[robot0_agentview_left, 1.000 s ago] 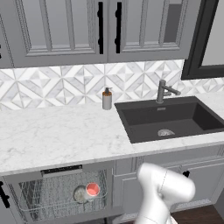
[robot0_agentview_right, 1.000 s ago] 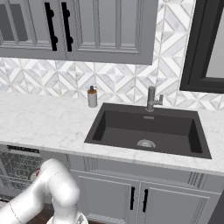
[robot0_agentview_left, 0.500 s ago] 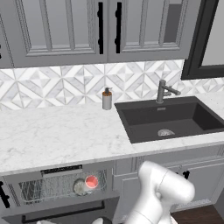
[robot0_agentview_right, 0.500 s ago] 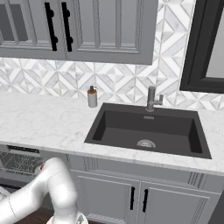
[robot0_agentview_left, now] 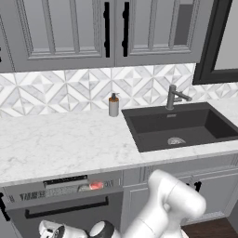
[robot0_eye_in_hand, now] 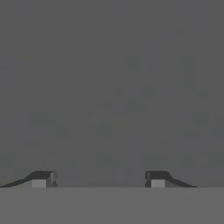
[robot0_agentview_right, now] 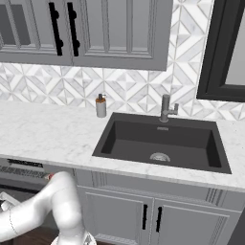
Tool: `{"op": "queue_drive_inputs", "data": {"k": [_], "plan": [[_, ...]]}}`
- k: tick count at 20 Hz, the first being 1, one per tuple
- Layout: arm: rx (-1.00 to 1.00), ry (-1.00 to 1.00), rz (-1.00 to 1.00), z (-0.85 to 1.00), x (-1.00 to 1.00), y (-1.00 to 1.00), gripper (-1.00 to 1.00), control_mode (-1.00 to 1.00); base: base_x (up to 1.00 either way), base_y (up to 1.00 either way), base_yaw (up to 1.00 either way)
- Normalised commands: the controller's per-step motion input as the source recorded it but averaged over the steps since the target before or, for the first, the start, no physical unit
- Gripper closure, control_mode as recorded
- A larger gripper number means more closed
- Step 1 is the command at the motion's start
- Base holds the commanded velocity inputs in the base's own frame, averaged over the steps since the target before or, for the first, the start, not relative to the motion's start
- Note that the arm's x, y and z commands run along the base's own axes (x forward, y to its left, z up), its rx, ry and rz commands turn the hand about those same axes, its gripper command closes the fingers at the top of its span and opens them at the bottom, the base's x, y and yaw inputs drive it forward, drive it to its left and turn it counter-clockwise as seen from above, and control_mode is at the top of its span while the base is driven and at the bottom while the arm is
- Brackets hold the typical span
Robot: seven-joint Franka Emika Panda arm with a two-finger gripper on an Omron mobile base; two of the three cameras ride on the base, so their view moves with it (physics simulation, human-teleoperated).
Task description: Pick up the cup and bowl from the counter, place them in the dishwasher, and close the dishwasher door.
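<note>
Since earlier, dishwasher door (robot0_agentview_left: pixel 65 211) has swung nearly shut. Gripper (robot0_eye_in_hand: pixel 98 178) is spread wide, empty, facing a flat grey panel; white counter (robot0_agentview_left: pixel 56 144) above.

white-veined counter (robot0_agentview_left: pixel 56 144), black sink (robot0_agentview_left: pixel 181 128), dark grey dishwasher door (robot0_agentview_left: pixel 69 214)

The cup (robot0_agentview_left: pixel 95 186) shows only a red sliver above the dishwasher door (robot0_agentview_left: pixel 65 214).

counter (robot0_agentview_right: pixel 43 136) | soap dispenser (robot0_agentview_right: pixel 101 106) L of sink (robot0_agentview_right: pixel 160 143) | faucet (robot0_agentview_right: pixel 166 108) behind
</note>
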Motion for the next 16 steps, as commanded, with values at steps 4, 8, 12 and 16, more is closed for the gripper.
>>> {"op": "queue_drive_inputs", "data": {"k": [4,8,12,16], "plan": [[0.00,-0.29,0.00,-0.73,1.00,-0.79,-1.00,-1.00,0.00,0.00,0.00],[0.00,-0.29,0.00,-0.78,1.00,-0.85,-1.00,-1.00,0.00,0.00,0.00],[0.00,-0.26,0.00,-0.80,1.00,-0.87,-1.00,-1.00,0.00,0.00,0.00],[0.00,-0.20,0.00,-0.70,0.97,-0.89,-1.00,-1.00,0.00,0.00,0.00]]}}
